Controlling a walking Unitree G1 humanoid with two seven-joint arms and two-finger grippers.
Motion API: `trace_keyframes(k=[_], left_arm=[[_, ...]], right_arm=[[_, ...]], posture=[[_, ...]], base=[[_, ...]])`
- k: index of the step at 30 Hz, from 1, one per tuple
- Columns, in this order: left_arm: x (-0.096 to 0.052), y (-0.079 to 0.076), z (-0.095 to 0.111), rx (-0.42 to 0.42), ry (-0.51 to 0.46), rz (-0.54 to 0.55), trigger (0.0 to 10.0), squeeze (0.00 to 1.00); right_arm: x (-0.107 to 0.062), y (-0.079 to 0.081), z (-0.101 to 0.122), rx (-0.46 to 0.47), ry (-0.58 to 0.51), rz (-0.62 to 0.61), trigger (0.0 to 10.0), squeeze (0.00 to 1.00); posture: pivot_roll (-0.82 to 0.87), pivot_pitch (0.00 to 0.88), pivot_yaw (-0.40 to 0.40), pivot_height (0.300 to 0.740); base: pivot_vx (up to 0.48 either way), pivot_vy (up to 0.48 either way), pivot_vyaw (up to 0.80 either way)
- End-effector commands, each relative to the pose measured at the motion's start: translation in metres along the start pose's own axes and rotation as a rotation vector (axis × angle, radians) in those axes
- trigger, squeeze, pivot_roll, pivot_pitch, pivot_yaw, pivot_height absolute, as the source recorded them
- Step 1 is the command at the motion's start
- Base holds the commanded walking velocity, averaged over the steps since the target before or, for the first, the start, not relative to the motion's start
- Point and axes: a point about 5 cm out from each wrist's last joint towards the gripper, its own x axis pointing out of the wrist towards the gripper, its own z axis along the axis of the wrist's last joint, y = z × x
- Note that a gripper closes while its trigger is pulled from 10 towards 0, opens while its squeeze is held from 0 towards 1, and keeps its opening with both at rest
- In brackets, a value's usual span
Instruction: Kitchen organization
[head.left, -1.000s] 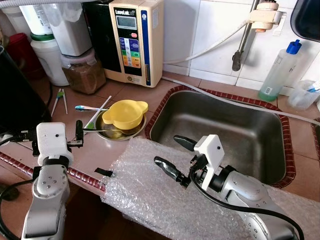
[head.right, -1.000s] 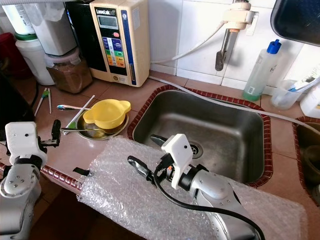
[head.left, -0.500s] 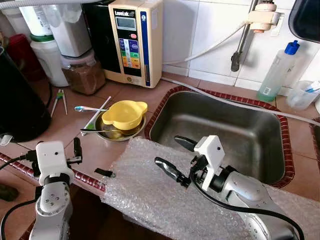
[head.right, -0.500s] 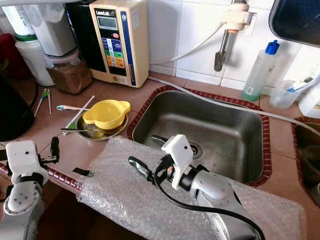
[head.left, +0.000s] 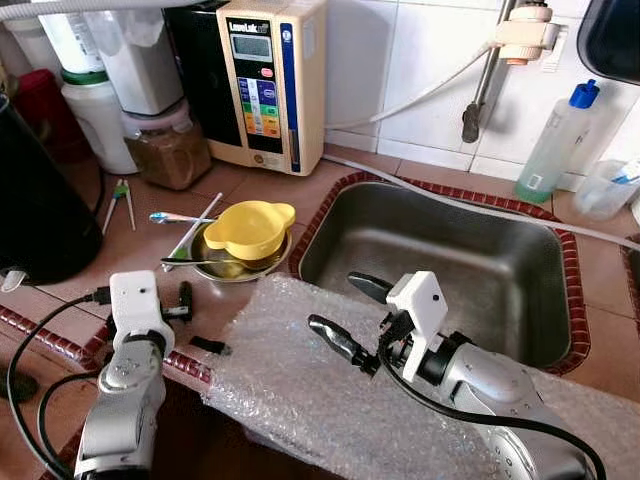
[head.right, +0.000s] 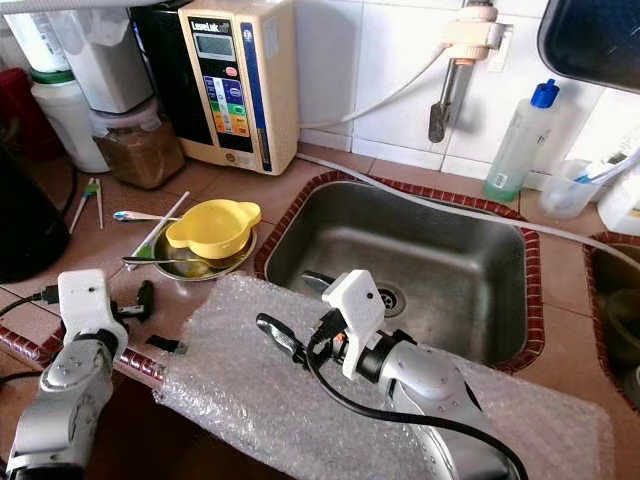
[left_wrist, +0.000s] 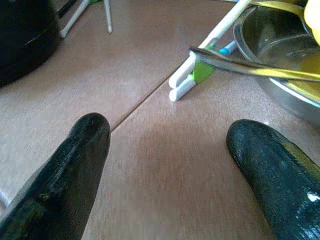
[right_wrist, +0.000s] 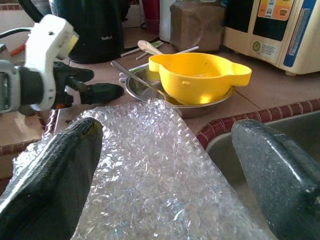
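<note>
A yellow bowl (head.left: 250, 225) sits inside a steel bowl (head.left: 220, 268) on the brown counter, left of the sink (head.left: 450, 260). A metal spoon (head.left: 195, 262) lies across the steel bowl's rim. A sheet of bubble wrap (head.left: 300, 390) covers the counter's front edge and the sink's near corner. My right gripper (head.left: 352, 312) hovers open just above the wrap, pointing toward the bowls (right_wrist: 200, 80). My left gripper (head.left: 185, 300) is open low over the bare counter, a little in front of the steel bowl (left_wrist: 280, 65), with nothing between its fingers.
A water ionizer (head.left: 268, 80), a brown-filled jar (head.left: 165, 150) and white containers stand at the back left. A black kettle (head.left: 35, 200) is at the far left. White chopsticks (head.left: 195, 225) lie beside the bowls. A blue-capped bottle (head.left: 560, 140) stands behind the sink.
My left arm has moved down toward the counter. The right gripper has stayed where it was.
</note>
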Motion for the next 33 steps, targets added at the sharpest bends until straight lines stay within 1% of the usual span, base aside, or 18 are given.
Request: trace_keyframes(k=[1, 3, 5, 10, 12, 16, 19, 20, 21, 22, 23, 33], left_arm=[[0.005, -0.001, -0.004, 0.018, 0.045, -0.026, 10.0, 0.00], [0.008, -0.001, -0.004, 0.026, 0.054, -0.033, 10.0, 0.00], [0.016, 0.002, 0.000, 0.056, 0.047, -0.046, 10.0, 0.00], [0.026, 0.011, 0.002, 0.061, 0.055, -0.034, 10.0, 0.00], [0.030, 0.010, 0.005, 0.051, 0.048, -0.050, 10.0, 0.00], [0.037, 0.007, 0.007, 0.084, 0.055, -0.088, 10.0, 0.00], [0.044, 0.007, 0.013, 0.093, 0.045, -0.114, 10.0, 0.00], [0.046, 0.006, 0.015, 0.097, 0.041, -0.124, 8.3, 0.00], [0.047, 0.007, 0.016, 0.097, 0.036, -0.119, 4.8, 0.00], [0.049, 0.009, 0.018, 0.097, 0.029, -0.112, 4.8, 0.00], [0.050, 0.009, 0.019, 0.095, 0.026, -0.117, 0.0, 0.00], [0.055, 0.005, 0.022, 0.094, 0.016, -0.163, 0.0, 0.00]], right_arm=[[0.000, 0.001, 0.002, -0.013, -0.010, 0.000, 10.0, 0.00], [0.000, 0.001, 0.002, -0.012, -0.010, -0.001, 10.0, 0.00], [-0.001, 0.001, 0.002, -0.014, -0.010, -0.005, 10.0, 0.00], [-0.003, 0.001, 0.002, -0.014, -0.009, -0.011, 10.0, 0.00], [-0.003, 0.001, 0.003, -0.014, -0.009, -0.011, 10.0, 0.00], [-0.003, 0.001, 0.003, -0.016, -0.008, -0.013, 10.0, 0.00], [-0.004, 0.001, 0.003, -0.016, -0.007, -0.016, 10.0, 0.00], [-0.004, 0.001, 0.003, -0.015, -0.007, -0.018, 10.0, 0.00], [-0.004, 0.001, 0.003, -0.015, -0.007, -0.020, 10.0, 0.00], [-0.004, 0.001, 0.003, -0.015, -0.007, -0.021, 10.0, 0.00], [-0.005, 0.002, 0.002, -0.015, -0.007, -0.023, 10.0, 0.00], [-0.007, 0.003, 0.002, -0.014, -0.004, -0.032, 10.0, 0.00]], posture=[[-0.08, 0.018, 0.072, 0.740], [-0.09, 0.018, 0.072, 0.740], [-0.09, 0.018, 0.074, 0.740], [-0.10, 0.021, 0.073, 0.740], [-0.10, 0.022, 0.074, 0.740], [-0.10, 0.023, 0.074, 0.740], [-0.11, 0.022, 0.078, 0.740], [-0.11, 0.022, 0.079, 0.740], [-0.11, 0.022, 0.080, 0.740], [-0.11, 0.022, 0.080, 0.740], [-0.12, 0.021, 0.084, 0.740], [-0.12, 0.031, 0.086, 0.740]], base=[[0.000, 0.000, 0.00], [0.000, 0.000, 0.00], [0.000, 0.000, 0.00], [0.000, 0.000, 0.00], [0.000, 0.000, 0.00], [0.000, 0.000, 0.00], [0.000, 0.000, 0.00], [0.000, 0.000, 0.00], [0.000, 0.000, 0.00], [0.000, 0.000, 0.00], [0.000, 0.000, 0.00], [0.000, 0.000, 0.00]])
